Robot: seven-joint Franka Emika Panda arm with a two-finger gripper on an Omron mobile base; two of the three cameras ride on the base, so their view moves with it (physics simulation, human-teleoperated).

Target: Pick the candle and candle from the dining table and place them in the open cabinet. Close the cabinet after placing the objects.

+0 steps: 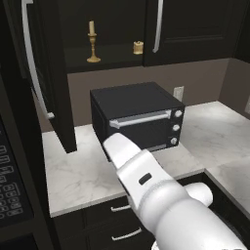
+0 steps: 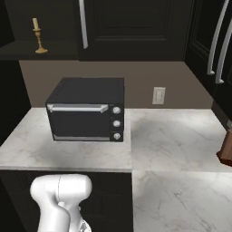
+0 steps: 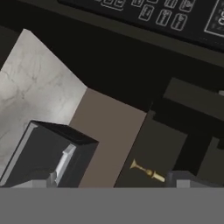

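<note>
Toaster oven below cabinet holding both candles.

I see worktop: marble, black toaster oven on it | cabinet shelf: brass candlestick with taper, stubby candle well apart.
</note>
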